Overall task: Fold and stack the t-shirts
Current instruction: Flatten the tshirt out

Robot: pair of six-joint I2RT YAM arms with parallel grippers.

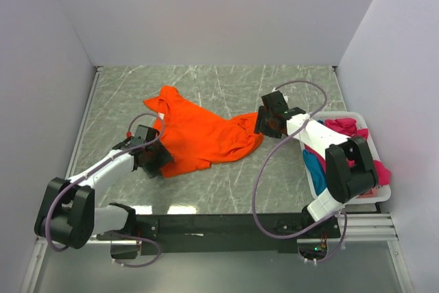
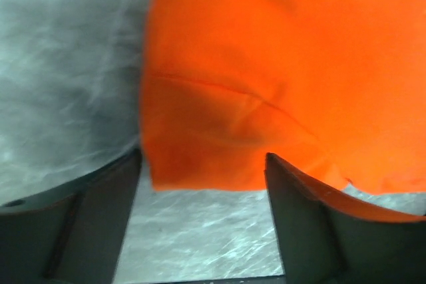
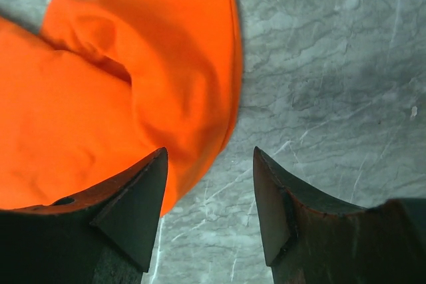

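the left pincer [image 2: 203,159] stood apart over the near hem of the orange t-shirt [image 1: 202,135]. the right pincer [image 3: 210,154] was apart too, clamping nothing, beside its bunched right end. the shirt lay rumpled mid-surface [image 1: 274,87], so flattening seemed in hand. next called for pinching both edges and drawing them outward.

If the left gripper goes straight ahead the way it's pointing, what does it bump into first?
Probably the orange t-shirt: its near edge lies just ahead of the left gripper, between its open jaws. How high it hangs is unclear.
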